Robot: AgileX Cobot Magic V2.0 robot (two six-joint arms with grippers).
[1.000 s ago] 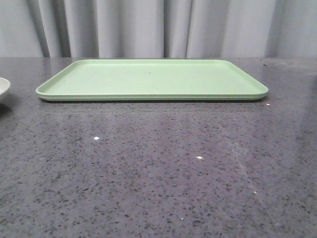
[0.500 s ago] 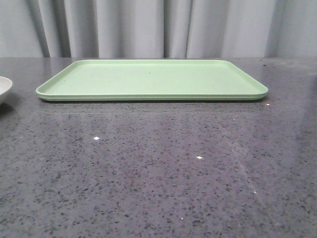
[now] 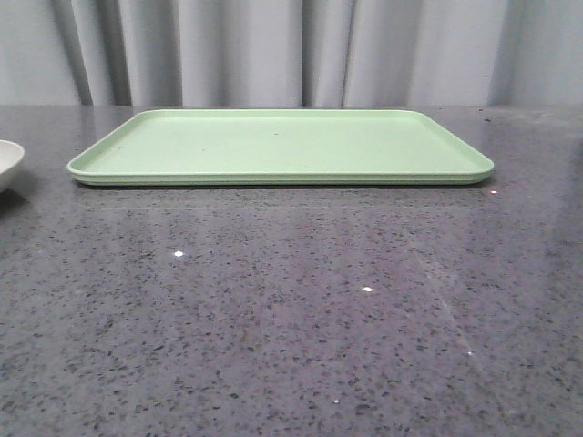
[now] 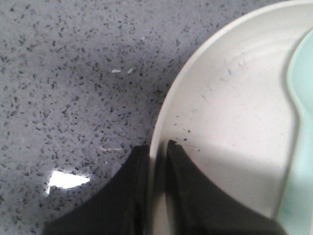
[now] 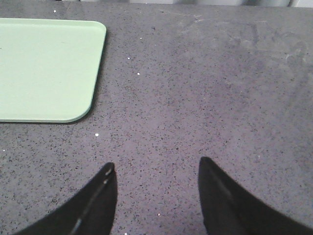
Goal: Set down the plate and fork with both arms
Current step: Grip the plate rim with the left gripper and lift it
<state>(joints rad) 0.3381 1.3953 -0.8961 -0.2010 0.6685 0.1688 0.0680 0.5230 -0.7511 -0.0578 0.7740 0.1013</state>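
My left jaws [image 4: 157,161] are pinched thin on the plate [image 4: 234,122] rim, one finger inside, one outside; my right jaws [image 5: 156,169] gape wide over bare desk [image 5: 205,88], holding nothing, fork not visible. Risk: such an edge-only grip could let the plate tilt or slip when lifted toward the tray [image 3: 273,141].

A staged test setup rather than a home: a speckled grey stone-look tabletop [image 3: 291,319] is filling the view, with plain grey pleated curtains [image 3: 273,50] hanging across 12 o'clock, closing off the background.
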